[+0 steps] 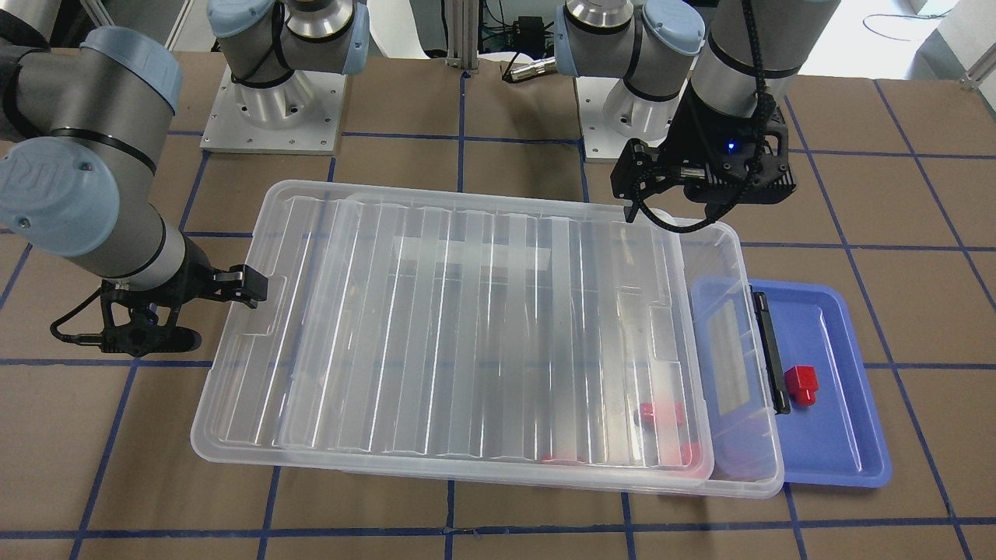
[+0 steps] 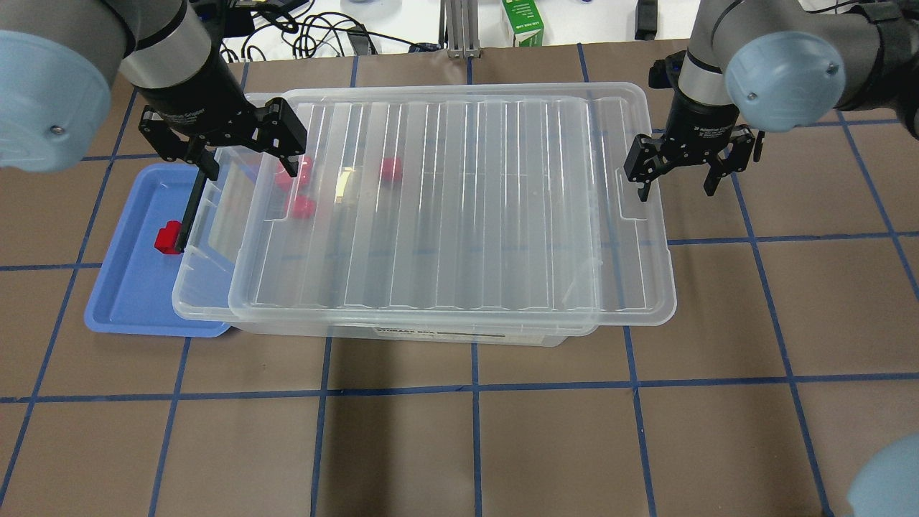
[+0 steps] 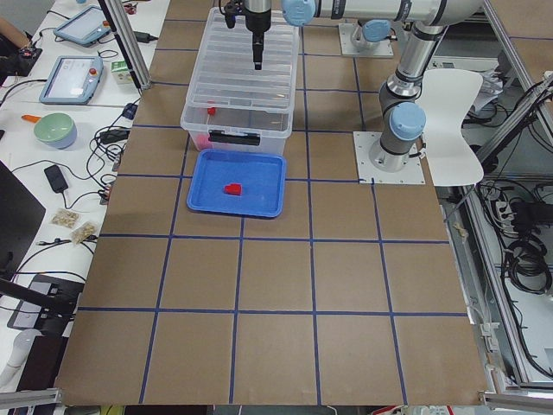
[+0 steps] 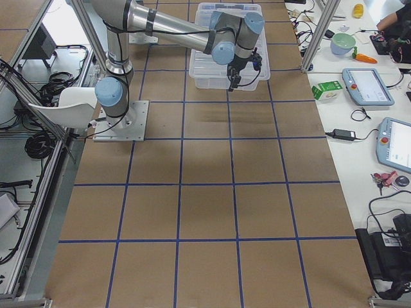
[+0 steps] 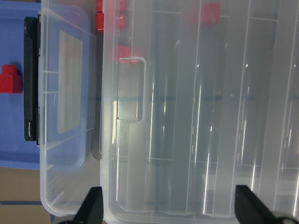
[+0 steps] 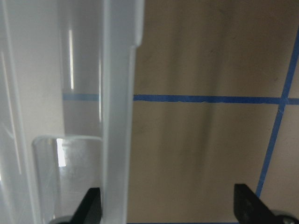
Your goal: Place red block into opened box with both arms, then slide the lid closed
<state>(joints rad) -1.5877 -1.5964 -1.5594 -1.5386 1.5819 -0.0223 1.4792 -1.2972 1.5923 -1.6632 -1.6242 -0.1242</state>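
Observation:
One red block (image 2: 169, 238) (image 1: 800, 386) (image 5: 10, 81) lies on the blue tray, outside the box. Other red blocks (image 2: 390, 168) (image 1: 660, 414) show through the plastic inside the box (image 2: 197, 287) (image 1: 747, 404). The ribbed clear lid (image 2: 459, 215) (image 1: 467, 327) rests on the box, shifted toward my right arm's side. That leaves the end with the black bar (image 1: 769, 350) uncovered. My left gripper (image 2: 248, 161) (image 1: 704, 194) (image 5: 170, 210) hangs open over that end. My right gripper (image 2: 678, 179) (image 1: 191, 311) (image 6: 170, 210) is open at the lid's far short end, with the lid's rim (image 6: 117, 116) near one finger.
The blue tray (image 2: 122, 287) (image 1: 840, 435) sits partly under the box's uncovered end. A green carton (image 2: 523, 21) and cables lie beyond the table's back edge. Both arm bases (image 1: 272, 109) stand behind the box. Brown tabletop with blue tape lines stretches in front.

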